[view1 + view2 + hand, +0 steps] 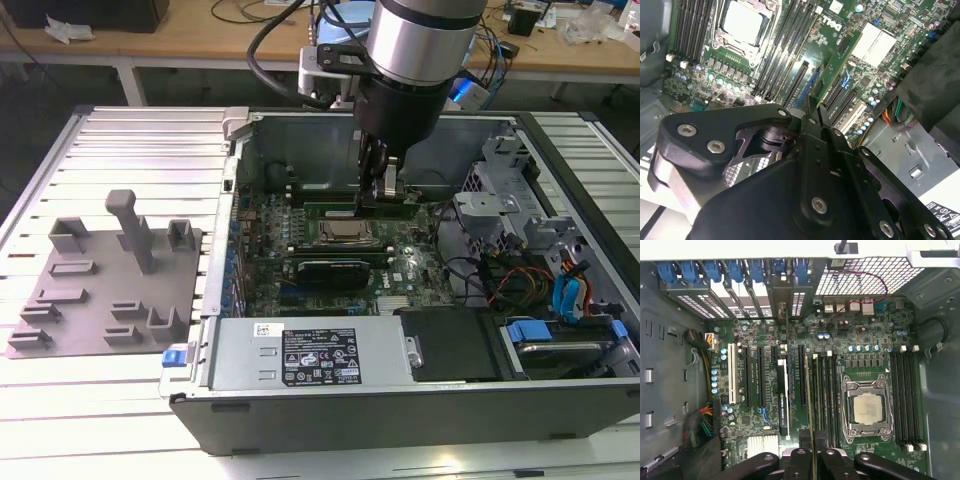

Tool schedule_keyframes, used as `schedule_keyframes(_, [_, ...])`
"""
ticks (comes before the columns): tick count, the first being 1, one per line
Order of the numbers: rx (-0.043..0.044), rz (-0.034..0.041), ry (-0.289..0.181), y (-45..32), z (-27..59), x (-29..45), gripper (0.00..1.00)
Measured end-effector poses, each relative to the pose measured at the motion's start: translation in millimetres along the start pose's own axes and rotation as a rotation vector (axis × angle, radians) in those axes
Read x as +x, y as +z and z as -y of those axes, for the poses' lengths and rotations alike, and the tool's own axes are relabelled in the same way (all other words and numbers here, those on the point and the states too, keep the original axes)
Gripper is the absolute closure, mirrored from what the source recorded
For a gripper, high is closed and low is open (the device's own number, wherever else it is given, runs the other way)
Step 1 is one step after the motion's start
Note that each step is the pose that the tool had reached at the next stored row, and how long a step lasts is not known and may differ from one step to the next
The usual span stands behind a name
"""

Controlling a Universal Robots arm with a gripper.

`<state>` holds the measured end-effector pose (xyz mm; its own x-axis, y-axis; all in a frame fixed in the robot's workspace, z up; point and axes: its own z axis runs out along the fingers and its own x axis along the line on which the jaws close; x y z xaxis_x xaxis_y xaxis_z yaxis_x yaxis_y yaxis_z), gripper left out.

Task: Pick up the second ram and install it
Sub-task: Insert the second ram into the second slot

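Note:
The second ram [345, 209] is a long dark-green stick held level inside the open computer case [240, 200]. My gripper [385, 195] is shut on it near its middle. In the first wrist view the stick [809, 390] shows edge-on, running out from between the fingers of the gripper [812, 447] over the black memory slots [827, 390] beside the silver processor [867, 407]. The second wrist view shows the stick [840, 62] sticking out past the gripper [816, 111] above the board. I cannot tell whether it touches a slot.
A wide black card [325, 270] stands just in front of the processor [345, 232]. The power supply [300, 355] fills the left part of the case's front. A drive cage [500, 200] and loose cables [520, 280] sit on the exterior view's right. A grey fixture plate [100, 290] lies outside the case on the left.

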<state>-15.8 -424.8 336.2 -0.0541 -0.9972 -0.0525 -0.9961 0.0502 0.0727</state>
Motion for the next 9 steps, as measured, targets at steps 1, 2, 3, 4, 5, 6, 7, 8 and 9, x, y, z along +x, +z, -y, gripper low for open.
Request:
schedule_keyframes(1, [-0.0001,-0.0003,0.0,0.6,-0.5,0.1,0.89])
schedule_keyframes(2, [0.0,-0.0001,0.0,1.0,-0.5,0.1,0.89])
schedule_keyframes(3, [-0.0001,-0.0003,0.0,1.4,-0.5,0.1,0.89])
schedule_keyframes(4, [-0.0001,-0.0001,0.0,2.8,-0.6,0.2,0.89])
schedule_keyframes(5, [-0.0001,0.0,0.0,3.4,-0.6,0.3,0.89])
schedule_keyframes(6, [-0.0001,0.0006,0.0,3.9,-0.6,0.4,0.89])
schedule_keyframes(7, [-0.0001,0.0005,0.0,4.4,-0.5,0.4,0.89])
schedule_keyframes(8, [-0.0001,0.0006,0.0,4.8,-0.5,0.4,0.89])
schedule_keyframes(9, [-0.0001,0.0006,0.0,5.3,-0.4,0.4,0.89])
